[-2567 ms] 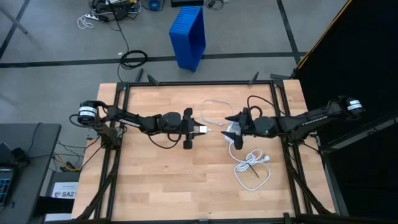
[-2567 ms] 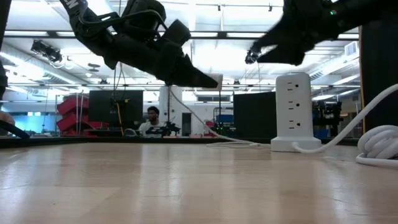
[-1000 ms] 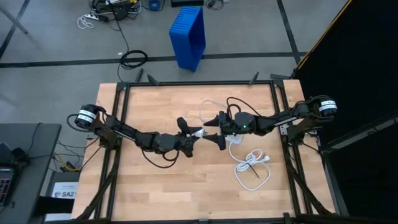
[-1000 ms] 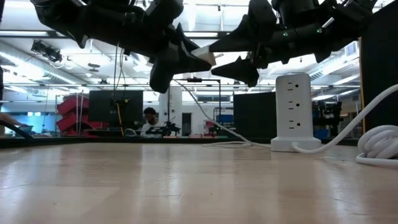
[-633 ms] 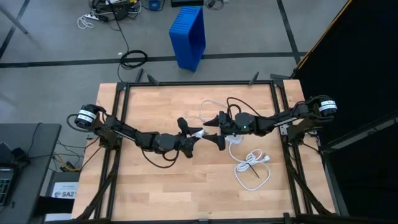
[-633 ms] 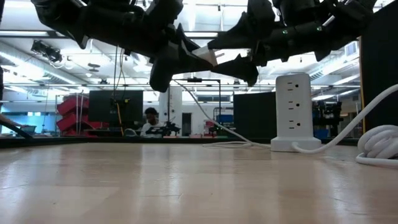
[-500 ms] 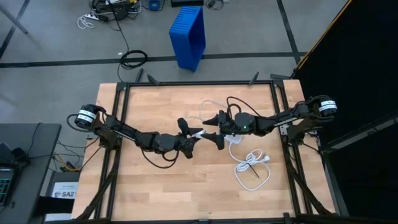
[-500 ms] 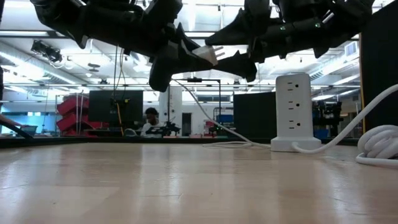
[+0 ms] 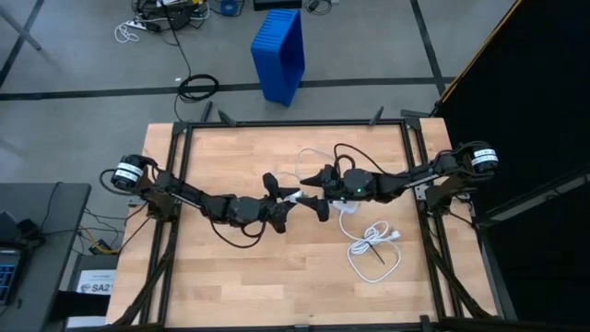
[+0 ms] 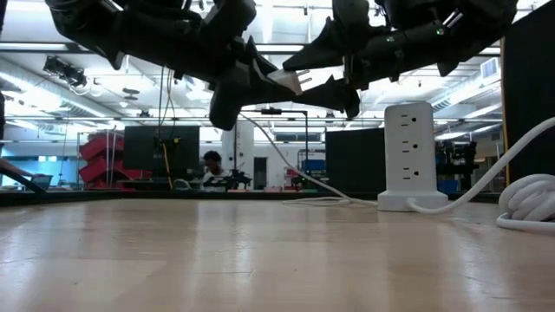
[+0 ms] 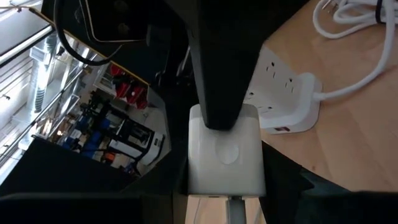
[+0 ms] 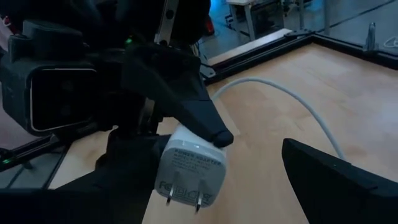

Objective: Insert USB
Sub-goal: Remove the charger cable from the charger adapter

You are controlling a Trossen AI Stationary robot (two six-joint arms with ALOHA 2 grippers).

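Left pincer (image 9: 287,199) clamped on adapter (image 12: 189,167), prongs toward R; right pincer (image 9: 318,192) apart, just beside, nearer socket block (image 10: 408,156).

thin white usb (image 9: 311,153) cable, its white charger-block end (image 12: 189,167) lifted above the table

Two arms (image 9: 194,201), one white adapter (image 12: 189,172), one socket block (image 10: 409,156), one blue bin (image 9: 279,53).

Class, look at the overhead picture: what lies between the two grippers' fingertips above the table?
A white charger block, gripped by the left gripper; the open right gripper faces it. High view shows it.
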